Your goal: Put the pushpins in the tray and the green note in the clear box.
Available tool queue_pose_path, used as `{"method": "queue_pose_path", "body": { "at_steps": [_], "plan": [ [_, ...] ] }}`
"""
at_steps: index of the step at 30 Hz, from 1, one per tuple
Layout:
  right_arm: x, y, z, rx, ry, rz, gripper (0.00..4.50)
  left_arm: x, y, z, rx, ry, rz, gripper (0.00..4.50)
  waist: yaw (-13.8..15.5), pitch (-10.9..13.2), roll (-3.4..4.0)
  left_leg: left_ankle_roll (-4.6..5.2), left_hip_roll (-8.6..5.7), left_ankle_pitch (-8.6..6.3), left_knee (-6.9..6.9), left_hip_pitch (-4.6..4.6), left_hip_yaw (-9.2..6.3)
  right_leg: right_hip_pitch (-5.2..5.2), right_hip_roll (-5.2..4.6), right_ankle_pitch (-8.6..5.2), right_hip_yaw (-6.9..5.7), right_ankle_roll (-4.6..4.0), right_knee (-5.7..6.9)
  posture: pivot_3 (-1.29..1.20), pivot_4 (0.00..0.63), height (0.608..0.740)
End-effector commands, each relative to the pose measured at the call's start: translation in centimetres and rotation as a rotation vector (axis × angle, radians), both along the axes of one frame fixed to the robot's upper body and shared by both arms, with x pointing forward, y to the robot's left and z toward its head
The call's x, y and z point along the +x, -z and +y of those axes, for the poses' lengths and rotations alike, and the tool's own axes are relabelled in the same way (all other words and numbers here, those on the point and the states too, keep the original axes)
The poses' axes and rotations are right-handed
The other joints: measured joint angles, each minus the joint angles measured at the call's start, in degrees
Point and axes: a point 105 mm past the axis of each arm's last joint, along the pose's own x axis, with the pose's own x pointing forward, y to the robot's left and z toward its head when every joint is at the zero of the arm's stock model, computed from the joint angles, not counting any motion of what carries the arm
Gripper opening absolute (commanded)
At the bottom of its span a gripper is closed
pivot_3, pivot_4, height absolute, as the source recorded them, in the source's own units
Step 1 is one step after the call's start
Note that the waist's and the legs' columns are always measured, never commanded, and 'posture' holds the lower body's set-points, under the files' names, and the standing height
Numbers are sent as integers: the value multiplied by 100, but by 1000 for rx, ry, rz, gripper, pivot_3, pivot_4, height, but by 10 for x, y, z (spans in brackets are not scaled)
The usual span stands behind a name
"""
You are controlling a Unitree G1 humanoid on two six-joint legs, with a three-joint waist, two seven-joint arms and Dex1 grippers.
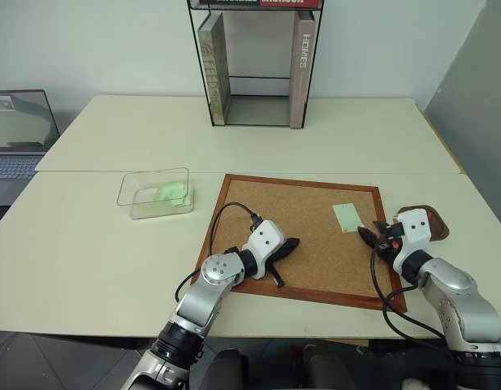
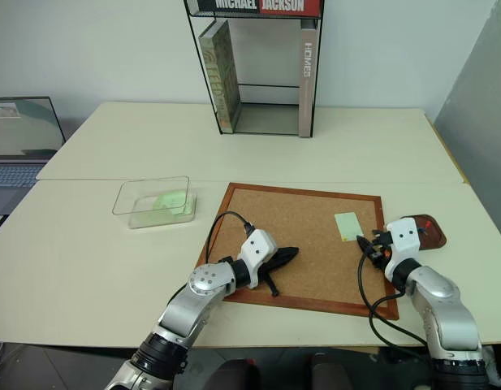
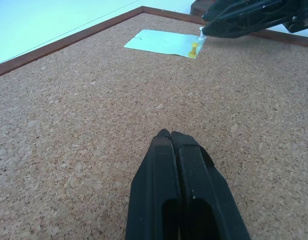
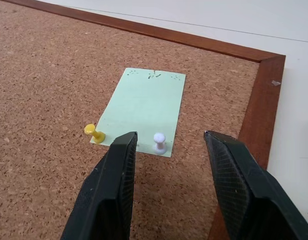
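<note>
On the corkboard (image 1: 303, 236), the right gripper (image 4: 168, 145) stands spread around a white pushpin (image 4: 159, 141) pinning the green note (image 4: 144, 110); the left gripper (image 3: 171, 135) rests clenched, empty.

Corkboard with a green note (book stand (image 1: 254, 65) behind)

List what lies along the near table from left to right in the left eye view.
clear box → left gripper on the corkboard → green note → right gripper → tray

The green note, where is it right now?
The green note lies flat on the corkboard near its far right corner, pinned by a yellow pushpin and a white pushpin, just ahead of the open right claw.
</note>
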Motion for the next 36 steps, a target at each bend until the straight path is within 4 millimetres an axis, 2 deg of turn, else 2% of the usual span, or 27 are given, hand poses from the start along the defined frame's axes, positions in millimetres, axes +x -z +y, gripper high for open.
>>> {"method": "queue_pose_path", "body": {
  "at_steps": [1, 6, 7, 9, 10, 18, 28, 36],
  "plan": [
    [6, -9, -1, -17, 11, -53, 2259, -5, 26, 6, 59, -13, 83, 0, 0, 0, 0, 0, 0, 0, 0, 0, 0, 0, 0, 0, 0, 0, 0, 0, 150, 740],
    [7, -8, -3, -11, 23, -58, 2259, -6, 26, 6, 59, -13, 86, 0, 0, 0, 0, 0, 0, 0, 0, 0, 0, 0, 0, 0, 0, 0, 1, 0, 150, 740],
    [7, -7, -3, -10, 24, -58, 1894, -6, 26, 6, 59, -13, 87, 0, -1, 0, 0, 0, 0, 0, 0, 0, -1, 0, 0, 0, 0, 0, 1, 0, 150, 740],
    [7, -7, -3, -9, 25, -59, 1670, -6, 27, 6, 60, -12, 88, 0, 0, 0, 0, 0, 0, 0, 0, 0, 0, 0, 0, 0, 0, 0, 0, 0, 150, 740],
    [7, -7, -3, -9, 25, -60, 1353, -7, 27, 6, 60, -13, 88, 0, -1, 0, 0, 0, 0, 0, 0, 0, 0, 0, 0, 0, 0, 0, 0, 0, 150, 740],
    [5, -8, -3, -9, 22, -65, 54, -7, 27, 6, 59, -14, 90, 0, 0, 0, 0, 0, 0, 0, 1, 0, 0, 1, 0, 0, 1, 0, 0, 0, 150, 740],
    [-9, -18, 2, 41, -1, -137, 54, -11, 29, 4, 63, -6, 98, 0, 12, -1, 1, 0, 0, -1, -5, -5, -4, -1, 0, -1, -3, -1, -4, 0, 150, 740],
    [-9, -30, 6, 60, 9, -206, 54, -12, 29, 3, 65, 3, 98, 0, 3, -1, 1, 0, 0, -1, -4, -3, -3, -1, 0, -1, -2, 0, -4, 0, 150, 740]
  ]
}}
